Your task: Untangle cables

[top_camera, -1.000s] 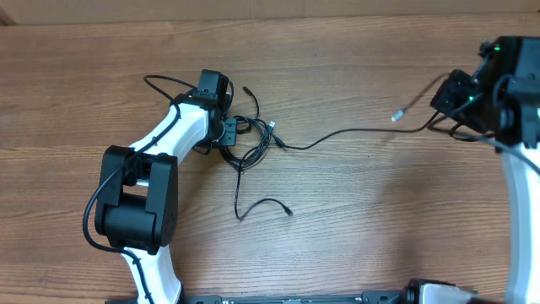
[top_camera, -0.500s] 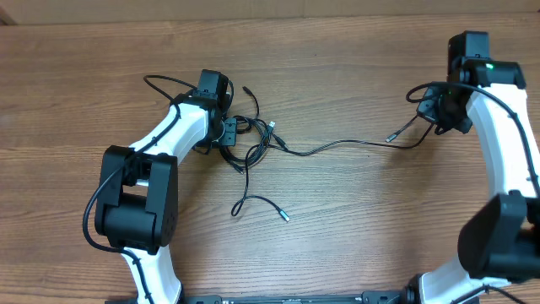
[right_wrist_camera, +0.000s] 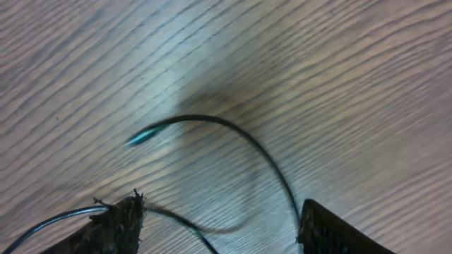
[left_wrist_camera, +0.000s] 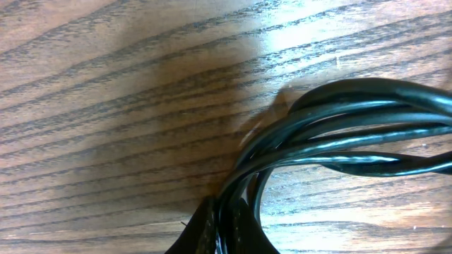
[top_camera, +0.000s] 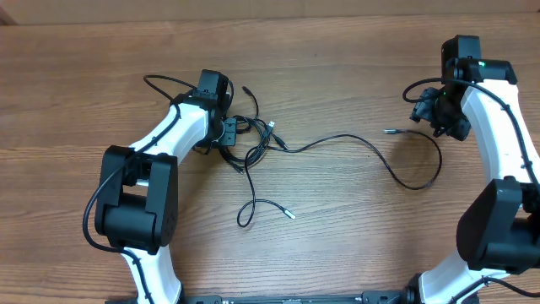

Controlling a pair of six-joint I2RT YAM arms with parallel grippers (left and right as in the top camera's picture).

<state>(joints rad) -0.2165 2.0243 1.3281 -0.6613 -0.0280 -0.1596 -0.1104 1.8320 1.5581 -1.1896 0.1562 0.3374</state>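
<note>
Table (top_camera: 337, 51) of brown wood grain carries a two-arm untangling job. The left arm (top_camera: 169, 135) reaches in from the near left corner and the right arm (top_camera: 498, 127) stands along the right edge, the two well apart so that a cord can be drawn out between them. The cables (top_camera: 253, 139) lie mostly as a knot of thin black loops left of centre, just beside the left end effector (top_camera: 226, 131). That end effector is closed tight on a bundle of several cords; its wrist view shows them squeezed together between the fingers (left_wrist_camera: 205, 233), apparently to anchor the knot against any pull from the other side. The right end effector (top_camera: 432, 108) hangs above the table with its fingers (right_wrist_camera: 116, 226) spread wide and nothing gripped, a cord lying slack on the wood beneath the gap. From the knot a long strand (top_camera: 337, 138) runs right across the middle of the table and curls into a loose hook near the right arm, ending at a silvery plug (top_camera: 390, 131) that points left. It looks largely separated, though its left end is lost in the tangle. A shorter strand (top_camera: 253, 207) loops below the knot, its small plug (top_camera: 289, 214) resting free on the table. The main knot looks unresolved, so most of the task remains.
</note>
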